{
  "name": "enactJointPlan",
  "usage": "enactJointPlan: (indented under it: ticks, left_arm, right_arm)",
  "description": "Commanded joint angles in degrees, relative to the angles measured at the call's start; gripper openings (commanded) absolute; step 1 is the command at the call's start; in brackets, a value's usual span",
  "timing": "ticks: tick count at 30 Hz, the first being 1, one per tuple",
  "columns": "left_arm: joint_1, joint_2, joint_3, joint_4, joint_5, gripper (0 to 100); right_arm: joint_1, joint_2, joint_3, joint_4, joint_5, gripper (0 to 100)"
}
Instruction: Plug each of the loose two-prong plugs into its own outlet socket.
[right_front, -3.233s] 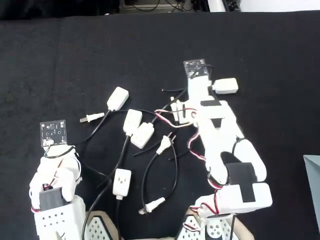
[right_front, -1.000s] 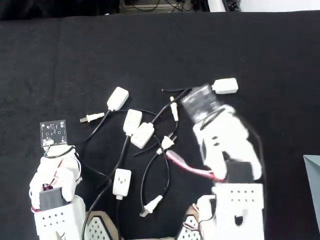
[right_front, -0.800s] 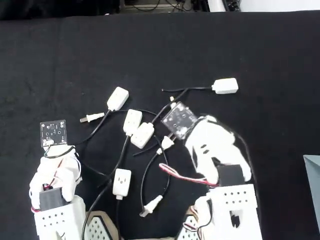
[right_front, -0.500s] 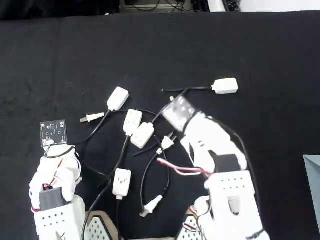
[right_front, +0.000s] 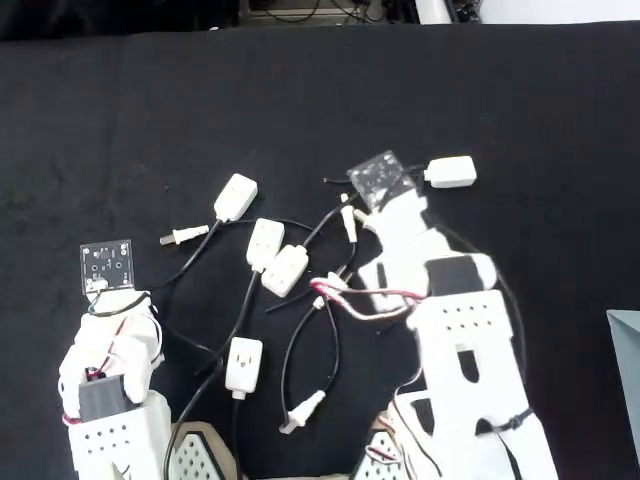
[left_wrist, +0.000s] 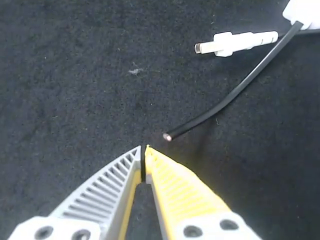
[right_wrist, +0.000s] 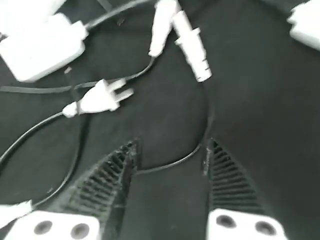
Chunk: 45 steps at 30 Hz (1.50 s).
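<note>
Robotics lab/test bench is indicated: table draped in black cloth, white 3D-printed left arm & right arm set at near edge w/ exposed red wiring, cut cord end, cables seen beyond far edge.

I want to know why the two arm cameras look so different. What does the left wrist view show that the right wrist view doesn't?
Only the left wrist view: the grey-and-yellow left pincer, shut, close to the cut end of a thin black cable, and a white two-prong plug lying on its side.
Only the right wrist view: the black right pincer, open, a black cable loop between its fingers, a white two-prong plug with both prongs showing and a white boxy outlet socket.
Both: the black cloth table.
</note>
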Motion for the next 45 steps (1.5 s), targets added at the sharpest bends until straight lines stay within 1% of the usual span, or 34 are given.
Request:
enactJointPlan:
  ticks: [1, 4, 7, 9, 12, 16, 20, 24, 27, 31, 38, 45]
  left_arm:
    - [-0.57, -0.18, 1.01, 0.53, 0.18, 3]
    - [-0.57, -0.18, 1.01, 0.53, 0.18, 3]
    - [-0.57, -0.18, 1.01, 0.53, 0.18, 3]
    - [-0.57, -0.18, 1.01, 0.53, 0.18, 3]
    - [-0.57, -0.18, 1.01, 0.53, 0.18, 3]
    - [-0.57, -0.18, 1.01, 0.53, 0.18, 3]
    - [-0.57, -0.18, 1.01, 0.53, 0.18, 3]
    - [-0.57, -0.18, 1.01, 0.53, 0.18, 3]
    - [-0.57, -0.18, 1.01, 0.53, 0.18, 3]
    - [-0.57, -0.18, 1.01, 0.53, 0.18, 3]
    - [-0.57, -0.18, 1.01, 0.53, 0.18, 3]
    - [-0.57, -0.18, 1.01, 0.53, 0.18, 3]
  right_arm:
    - [-5.36, 0.57, -0.48, 3.16, -6.33, 20.5]
    - [-9.32, 1.45, 1.71, 2.99, -12.22, 20.8]
    - [-11.78, 2.95, 1.71, 2.99, -14.24, 20.8]
    - [-11.78, 4.18, 1.71, 1.05, -14.07, 20.8]
    - [-7.47, 6.2, 1.71, -5.8, -13.27, 20.5]
    - [-0.09, 10.59, -0.48, -11.78, -4.66, 20.5]
    - [5.63, 16.75, -5.58, -13.89, 5.36, 20.5]
    - [6.95, 21.76, -9.27, -13.98, 18.64, 20.5]
    - [6.59, 24.57, -11.82, -14.15, 22.77, 20.8]
    - [5.45, 30.02, -15.6, -16.7, 22.86, 20.8]
    - [5.36, 44.18, -23.34, -18.9, 22.42, 20.9]
    - [3.78, 51.91, -29.58, -18.99, 15.38, 20.9]
